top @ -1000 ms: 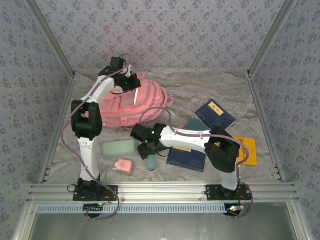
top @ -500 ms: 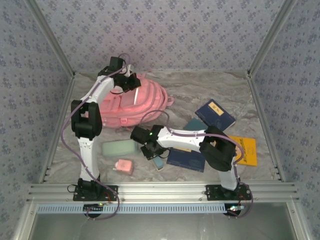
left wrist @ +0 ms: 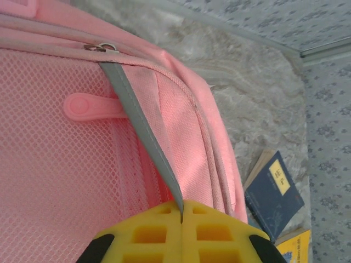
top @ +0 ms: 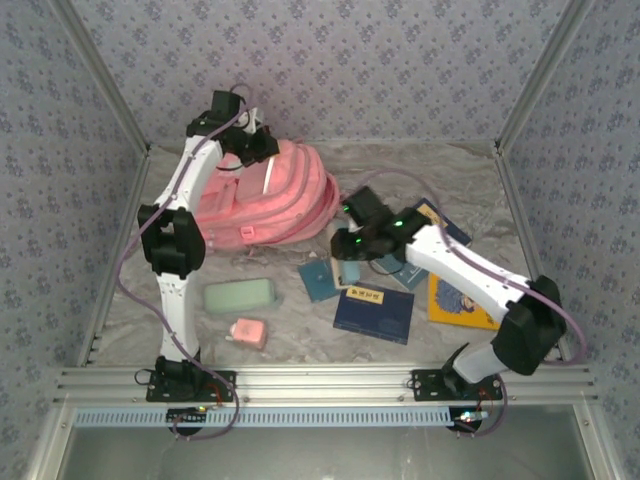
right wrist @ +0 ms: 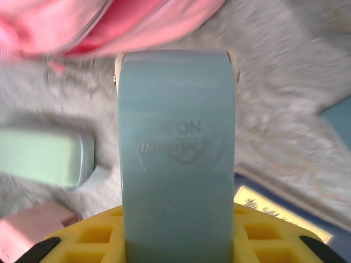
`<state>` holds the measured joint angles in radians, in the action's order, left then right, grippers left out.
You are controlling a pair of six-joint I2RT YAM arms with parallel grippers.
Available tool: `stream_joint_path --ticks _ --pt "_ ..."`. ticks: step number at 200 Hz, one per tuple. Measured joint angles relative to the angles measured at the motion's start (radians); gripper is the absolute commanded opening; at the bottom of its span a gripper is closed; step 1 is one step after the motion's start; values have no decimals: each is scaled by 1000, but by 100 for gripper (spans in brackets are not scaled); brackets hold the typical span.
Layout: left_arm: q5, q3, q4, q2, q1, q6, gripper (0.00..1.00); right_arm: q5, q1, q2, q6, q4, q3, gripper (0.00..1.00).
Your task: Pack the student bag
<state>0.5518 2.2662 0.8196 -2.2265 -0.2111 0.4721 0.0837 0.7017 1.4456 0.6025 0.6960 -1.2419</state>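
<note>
The student bag [top: 285, 200] lies far left on the table [top: 420, 180], left gripper [left wrist: 181, 211] pinched tight on its grey strap [left wrist: 137, 126]; right gripper [top: 347, 255] grips a pale blue case [right wrist: 176, 137] just beside it; next, I'd say, slide the case into the bag's mouth.

The student bag [top: 275, 200] is pink, with pink mesh [left wrist: 55, 181] and a grey strap [left wrist: 137, 129]. The bench [top: 420, 170] is grey-marbled; the walls [top: 350, 60] lilac with small flower sprigs. Lower left: a mint-green pouch [top: 240, 295] and a pink box [top: 248, 332]. Lower centre: a navy book [top: 373, 312] with yellow label, beside a yellow book [top: 462, 305]. The case [right wrist: 175, 148] is pale teal.
</note>
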Motion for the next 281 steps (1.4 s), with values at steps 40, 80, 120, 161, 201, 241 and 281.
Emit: stream_joint_path --ticks 40,80,120,161,201,241,281 --pt "44 146 99 -19 -24 -38 0 136 -246 -48 73 -171 102 6" --pt "146 143 127 -18 -44 -60 0 270 -369 13 174 -414 110 8" --pt "242 98 88 -3 -40 -28 0 347 -413 174 321 -718 131 7" --pt "293 72 26 8 -35 29 0 381 -362 363 480 -1005 128 5" --pt "336 40 -24 20 -31 89 0 378 -269 579 598 -1156 -31 10" --pt "351 34 -60 20 -31 129 0 338 -194 761 681 -1217 -211 14" --pt "353 32 -92 20 -22 163 0 267 -163 913 721 -1224 -364 62"
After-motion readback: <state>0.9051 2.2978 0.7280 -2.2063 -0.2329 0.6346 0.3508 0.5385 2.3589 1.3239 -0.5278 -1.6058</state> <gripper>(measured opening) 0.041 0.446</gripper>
